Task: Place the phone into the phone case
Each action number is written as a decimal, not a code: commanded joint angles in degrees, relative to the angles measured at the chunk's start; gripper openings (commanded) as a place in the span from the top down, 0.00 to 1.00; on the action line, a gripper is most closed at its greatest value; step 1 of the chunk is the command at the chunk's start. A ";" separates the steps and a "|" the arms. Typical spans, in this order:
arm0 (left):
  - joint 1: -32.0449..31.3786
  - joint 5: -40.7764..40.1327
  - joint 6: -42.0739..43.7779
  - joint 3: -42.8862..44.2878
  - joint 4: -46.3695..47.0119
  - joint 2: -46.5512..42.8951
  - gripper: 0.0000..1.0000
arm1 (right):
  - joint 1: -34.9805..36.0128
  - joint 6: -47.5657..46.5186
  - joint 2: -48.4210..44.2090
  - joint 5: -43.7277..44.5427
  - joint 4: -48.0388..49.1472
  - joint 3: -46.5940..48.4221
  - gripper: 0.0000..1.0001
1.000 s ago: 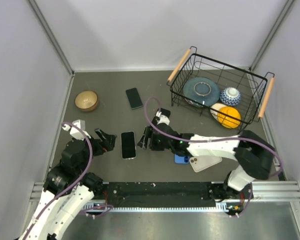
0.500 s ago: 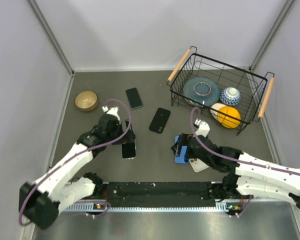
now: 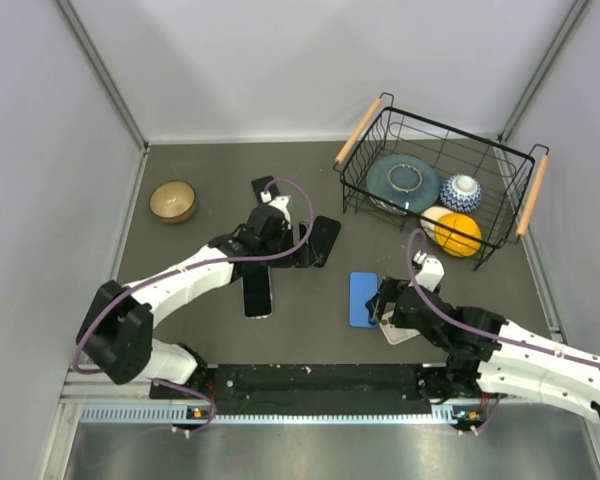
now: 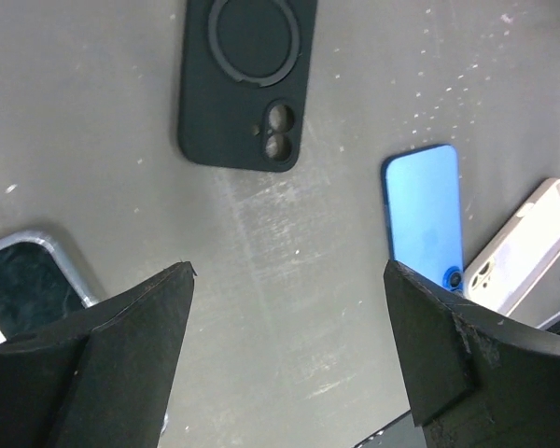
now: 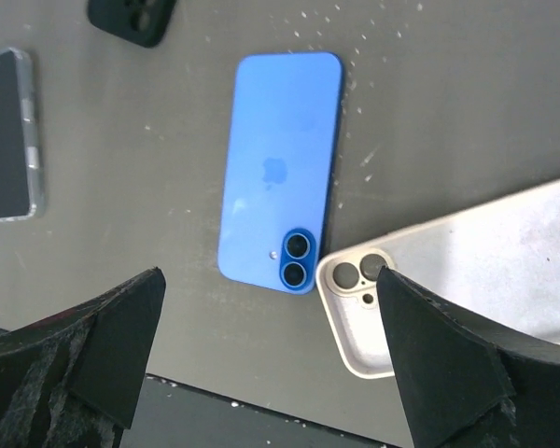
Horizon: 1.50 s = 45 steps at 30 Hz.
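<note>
- My left end effector (image 3: 302, 250) has swung in from the near-left corner, jaws wide, reaching the black case (image 3: 325, 235) mid-surface.
- My right end effector (image 3: 385, 300), also wide, has drawn back to the blue phone (image 3: 363, 298) toward the near edge; nothing gripped yet.

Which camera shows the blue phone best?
The right wrist view: the blue phone lies whole and large, back up, lenses clear. The left wrist view shows it smaller; the top view, only a small blue rectangle.
</note>
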 commanded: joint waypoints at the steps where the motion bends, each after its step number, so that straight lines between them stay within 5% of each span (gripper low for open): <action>1: -0.49 5.27 -1.63 0.31 9.11 1.26 0.14 | -0.45 3.16 2.83 0.83 -1.37 -0.38 0.06; 7: 0.55 -1.93 -7.60 1.54 2.36 0.40 0.15 | -2.73 -1.14 11.26 3.37 1.17 3.12 0.05; 16: 11.45 2.02 -8.93 -8.57 1.03 -15.07 0.11 | -6.61 -8.18 35.85 -2.60 6.36 17.36 0.01; 23: 17.34 6.68 -5.94 -11.65 -1.96 -21.67 0.11 | -6.96 -7.22 46.59 -5.50 8.38 19.22 0.01; 34: 17.88 8.17 -5.15 -13.49 -2.31 -25.10 0.12 | -7.57 -6.51 48.63 -5.41 9.00 16.59 0.03; 45: 17.79 14.67 3.72 -9.02 -6.52 -22.82 0.20 | -7.57 -10.81 46.35 -6.91 15.06 10.43 0.25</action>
